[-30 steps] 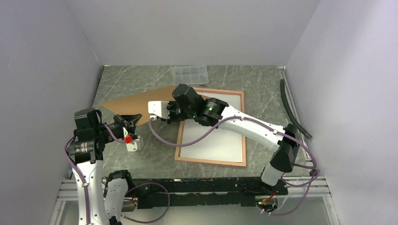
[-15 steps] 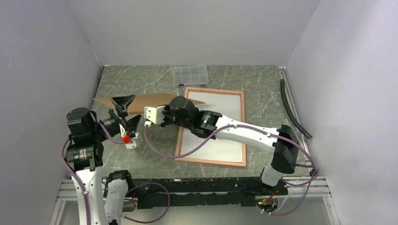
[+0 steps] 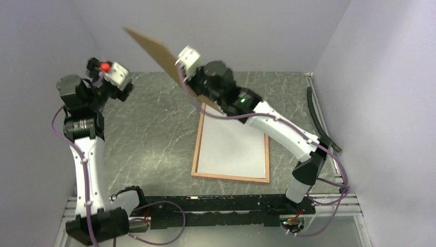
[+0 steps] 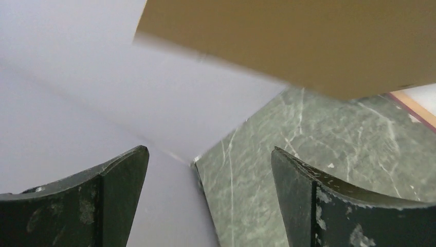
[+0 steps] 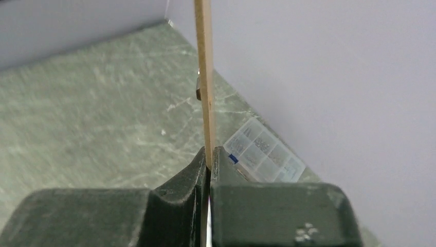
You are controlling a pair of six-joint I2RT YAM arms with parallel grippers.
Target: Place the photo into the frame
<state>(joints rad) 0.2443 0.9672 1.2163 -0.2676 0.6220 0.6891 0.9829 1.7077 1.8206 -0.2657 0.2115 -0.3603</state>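
Observation:
The frame [image 3: 231,178] lies flat on the marble table with its wood-brown rim up and a plain white surface [image 3: 231,146] inside it. No printed side of the photo shows in any view. My right gripper [image 3: 189,78] is shut on the edge of a plain brown backing board [image 3: 154,49] and holds it tilted high above the table's back. In the right wrist view the board [image 5: 204,77] stands edge-on, pinched between the jaws [image 5: 208,155]. My left gripper [image 3: 124,88] is raised at the left and stands open and empty [image 4: 210,159], with the board [image 4: 308,41] above it.
A small clear compartment box [image 5: 265,152] sits by the back wall. A black hose [image 3: 321,121] runs along the table's right edge. Grey walls close in on the left, back and right. One corner of the frame [image 4: 411,105] shows at the right of the left wrist view.
The left gripper let go of the board, opened and rose up to the left. The right gripper closed on the board and swung it up off the table toward the back wall.

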